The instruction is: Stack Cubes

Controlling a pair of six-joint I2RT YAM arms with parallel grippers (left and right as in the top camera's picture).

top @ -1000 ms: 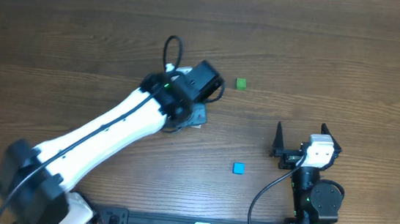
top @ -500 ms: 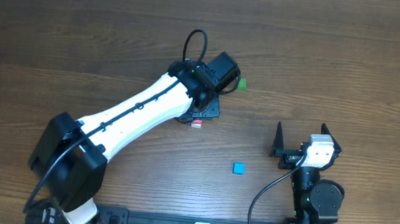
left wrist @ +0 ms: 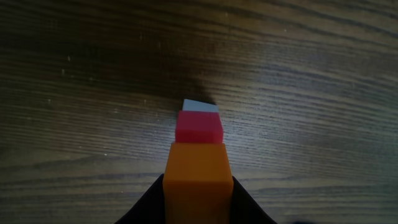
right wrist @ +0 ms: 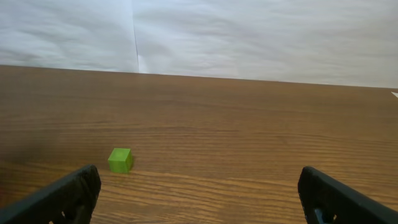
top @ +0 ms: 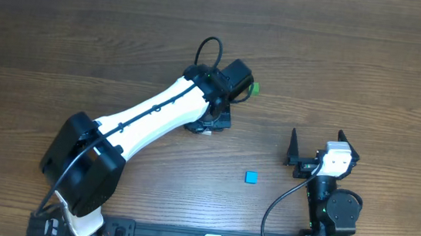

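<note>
Your left tool point(left wrist: 198, 202) is clenched on the orange cube point(left wrist: 198, 171), straight above the red cube point(left wrist: 199, 127) & white cube point(left wrist: 201, 106); the column's upright on the surface point(top: 87, 29). Right tool point(top: 317, 136) is released. Its cam shows the green cube point(right wrist: 120, 160), top cam the blue cube point(top: 251, 177).

Nothing legible from where I stand: no text, labels, numbers or signs in any view.

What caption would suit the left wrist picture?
Left hand grips an orange cube in line with a red cube and a white cube.
</note>
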